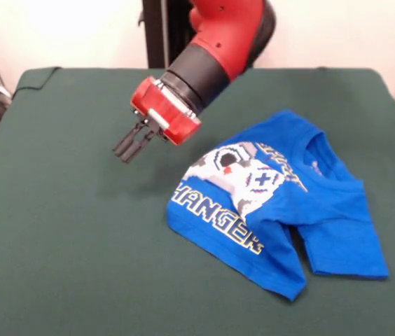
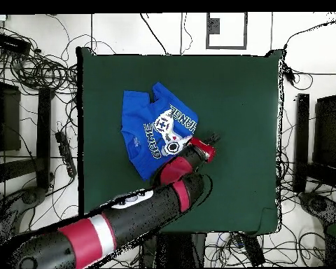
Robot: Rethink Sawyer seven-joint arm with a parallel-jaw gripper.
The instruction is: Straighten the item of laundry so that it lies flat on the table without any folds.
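The bright blue T-shirt (image 1: 288, 210) with the pixel controller print lies crumpled on the right half of the dark green table (image 1: 64, 231). Its lower part is folded over, though "GAME" and most of "CHANGER" still read, and one side flap lies doubled at the front right. My gripper (image 1: 130, 147) hangs above bare cloth just left of the shirt. Its fingers are close together and hold nothing. In the overhead view the shirt (image 2: 146, 126) lies left of the table's (image 2: 241, 84) middle, and the gripper (image 2: 213, 139) sits just off its printed edge.
The red and black arm (image 2: 129, 217) crosses the table's near-robot edge in the overhead view. Cables and dark stands (image 2: 41, 105) lie on the floor around the table.
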